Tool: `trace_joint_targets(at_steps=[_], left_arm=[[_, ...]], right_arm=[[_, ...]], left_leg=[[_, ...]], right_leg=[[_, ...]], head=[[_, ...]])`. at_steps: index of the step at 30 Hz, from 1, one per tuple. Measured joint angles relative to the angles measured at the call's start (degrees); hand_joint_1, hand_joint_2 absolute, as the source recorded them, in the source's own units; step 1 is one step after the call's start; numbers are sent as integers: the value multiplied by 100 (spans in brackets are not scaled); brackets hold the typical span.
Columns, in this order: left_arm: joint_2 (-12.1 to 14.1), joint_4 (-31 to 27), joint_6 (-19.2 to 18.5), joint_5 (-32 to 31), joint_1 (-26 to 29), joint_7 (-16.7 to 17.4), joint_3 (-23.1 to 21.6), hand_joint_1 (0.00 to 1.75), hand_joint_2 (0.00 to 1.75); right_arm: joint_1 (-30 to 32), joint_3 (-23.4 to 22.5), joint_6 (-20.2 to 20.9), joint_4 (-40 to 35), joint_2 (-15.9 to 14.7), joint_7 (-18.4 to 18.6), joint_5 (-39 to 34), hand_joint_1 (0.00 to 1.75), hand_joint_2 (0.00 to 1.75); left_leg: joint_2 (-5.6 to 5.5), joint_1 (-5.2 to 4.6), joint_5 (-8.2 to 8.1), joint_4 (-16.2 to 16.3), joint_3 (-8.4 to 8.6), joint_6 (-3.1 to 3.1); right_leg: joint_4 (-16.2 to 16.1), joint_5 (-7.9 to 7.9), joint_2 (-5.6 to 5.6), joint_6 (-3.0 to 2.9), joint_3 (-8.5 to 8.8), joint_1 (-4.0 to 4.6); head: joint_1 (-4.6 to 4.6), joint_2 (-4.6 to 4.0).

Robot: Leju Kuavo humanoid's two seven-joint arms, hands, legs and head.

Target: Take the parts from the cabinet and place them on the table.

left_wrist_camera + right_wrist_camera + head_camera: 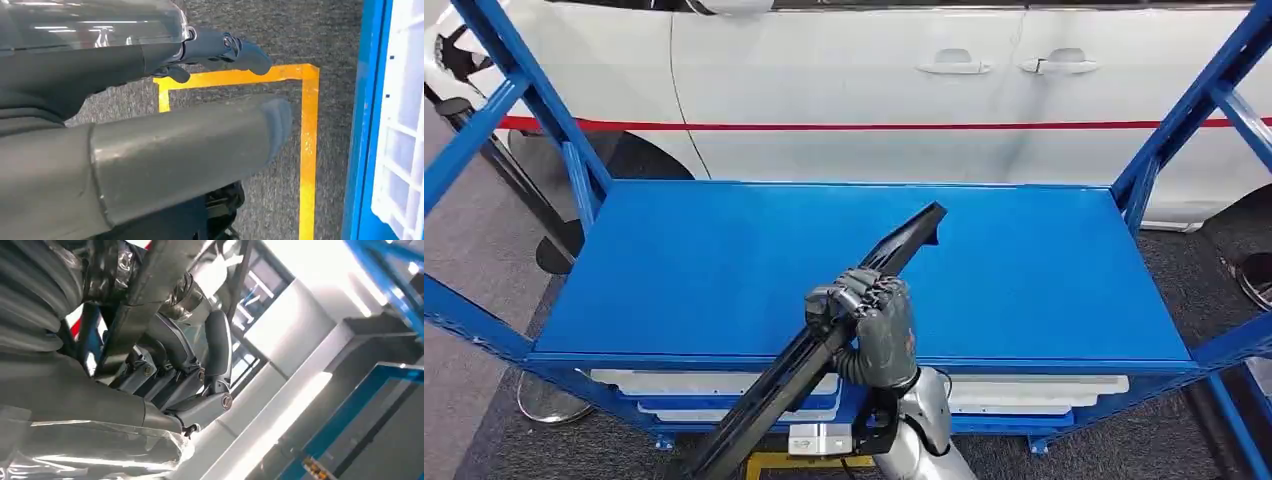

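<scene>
A long black strip-shaped part [824, 340] runs slantwise from below the shelf's front edge up over the blue shelf top [674, 270], its far end at the shelf's middle. My right hand [871, 322] grips it about midway, fingers wrapped around it just at the shelf's front edge. In the right wrist view the part [145, 305] crosses my right hand [185, 365], with the fingers [218, 347] curled on it. My left hand [200, 100] hangs over the floor with nothing in it, thumb and fingers [235, 50] apart.
The blue shelving frame has posts [534, 100] at both sides. White trays [1024, 395] lie on the lower shelf. A white car [874, 90] stands right behind the shelf. Yellow floor tape [307, 150] marks grey carpet beside the shelf's blue edge [362, 125].
</scene>
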Motion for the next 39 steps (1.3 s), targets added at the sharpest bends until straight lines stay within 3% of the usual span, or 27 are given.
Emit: trace_joint_targets(at_steps=[1,2,5,6,7,8,10,11,12,13,14,16,17,20,22,23,24,26,27,28,29,31,32,33,35,37,39], left_arm=[[-4,0,-2,0,-6,-7,0,0,0],[-7,0,-4,0,-13,-7,0,0,0],[-6,0,0,24,-39,-24,0,0,0],[-2,0,-2,44,-45,-26,0,0,0],[4,0,-2,44,-51,-28,0,0,0],[4,0,-2,44,-50,-31,0,0,0],[9,0,-4,52,-54,-35,0,0,0],[13,0,-9,59,-53,-35,0,0,0],[13,0,-17,59,-51,-35,0,0,0],[13,0,-24,61,-51,-35,0,0,0],[13,0,-24,59,-54,-35,0,0,0],[13,0,-24,46,-79,0,0,0,0],[15,0,-24,37,-98,29,0,0,0],[18,0,-24,2,-81,90,-4,0,0],[9,0,-28,0,-97,101,-7,0,0],[9,0,-39,0,-116,107,-9,0,0],[7,0,-39,-2,-128,114,-11,0,0],[4,0,-55,-17,-128,118,-24,0,0],[4,0,-59,-46,-129,127,-35,0,0],[2,0,-68,-68,-133,136,-48,0,0],[-2,0,-85,-89,-140,144,-65,0,0],[-15,0,-116,-131,-169,171,-96,0,0],[-17,0,-125,-168,-188,190,-112,0,0],[-20,0,-127,-190,-205,208,-135,0,0],[-20,0,-131,-201,-232,249,-171,0,0],[-11,0,-131,-216,-234,275,-195,0,0],[-11,0,-133,-219,-233,286,-214,0,0]], right_arm=[[-5,138,0,17,-26,79,-153,175,175],[-3,249,0,35,-61,120,-260,175,175],[-9,636,13,101,-197,188,-481,175,175],[-18,750,11,124,-236,201,-519,175,175],[-39,835,11,146,-260,212,-526,175,175],[-75,926,11,164,-280,223,-546,175,175],[-112,1066,11,195,-323,223,-557,175,175],[-117,1117,11,210,-345,207,-528,175,175],[-114,1145,11,223,-354,183,-500,175,175],[-117,1191,11,245,-369,164,-480,175,175],[-122,1215,11,249,-374,146,-480,175,175],[-133,1232,11,247,-378,120,-463,175,175],[-134,1232,11,238,-378,118,-441,175,175],[-163,1232,7,199,-382,120,-303,175,175],[-223,1230,7,184,-389,126,-292,175,175],[-259,1230,2,177,-389,133,-312,175,175],[-292,1230,-2,177,-389,140,-316,175,175],[-297,1221,-4,177,-398,140,-242,175,175],[-300,1202,-4,177,-398,140,-166,175,175],[-321,1176,-4,177,-398,157,-98,175,175],[-365,1145,-4,177,-398,186,-36,175,175],[-517,1060,-4,177,-396,333,44,175,175],[-650,994,-4,179,-389,411,95,175,175],[-732,918,-4,179,-378,448,140,175,175],[-912,755,-4,195,-358,511,186,175,175],[-1039,653,-2,201,-336,537,239,175,175],[-1120,609,-2,212,-306,542,241,175,175]], left_leg=[[-2,-1,-1,25,-8,-19],[-5,-54,-10,64,-35,-72],[-4,-26,53,27,-48,-177],[-11,-25,68,33,-60,-221],[-7,1,-40,118,-103,-246],[-4,1,-299,352,-194,-270],[-1,17,-842,1211,-505,-310],[-2,16,-1028,1633,-641,-325],[-1,16,-1053,1768,-645,-332],[-1,16,-968,1636,-520,-327],[-1,15,-806,1282,-272,-311],[-2,10,-463,185,439,-244],[-7,-29,-546,13,490,-212],[-14,-64,-447,10,437,-120],[28,2,-297,-78,442,-31],[33,-5,-249,-88,391,7],[41,-4,-205,-85,327,56],[48,-9,-121,-68,196,50],[49,-9,-81,-50,120,41],[49,-8,-49,-28,56,29],[50,-6,-25,-2,-7,18],[46,-2,22,53,-100,-27],[42,-20,52,78,-157,-71],[43,-15,89,81,-154,-108],[45,-13,160,69,-170,-184],[33,17,158,97,-229,-259],[28,15,-433,575,-423,-299]], right_leg=[[-445,85,1,-32,257,3],[-531,54,5,-55,270,43],[-517,116,25,-133,215,58],[-567,174,12,-194,206,33],[-587,213,-13,-234,195,13],[-589,239,-14,-272,154,6],[-585,295,-19,-298,71,19],[-577,329,-24,-300,16,27],[-570,355,-26,-297,-27,33],[-560,383,-26,-289,-68,35],[-547,406,-25,-281,-102,38],[-522,450,-22,-244,-146,42],[-514,475,-25,-210,-162,75],[-547,560,-24,-99,-160,44],[-501,535,-6,-35,-191,34],[-336,289,-2,-7,-268,38],[36,-43,0,10,-401,29],[905,-545,-1,44,-674,18],[1129,-599,-1,54,-703,10],[1061,-526,-2,59,-591,0],[779,-381,-4,57,-367,-8],[-174,-93,-5,26,295,-13],[-535,-191,2,-10,486,11],[-444,-36,10,-41,419,47],[-490,-43,17,-103,391,65],[-577,95,-15,-216,324,10],[-587,205,-23,-303,192,12]], head=[[2,0],[0,0],[0,0],[2,0],[0,0],[-2,0],[0,0],[-2,0],[0,0],[0,0],[0,0],[-2,0],[0,0],[0,0],[0,0],[9,0],[7,0],[9,0],[7,0],[11,0],[7,0],[9,0],[7,0],[2,0],[9,0],[13,0],[2,0]])
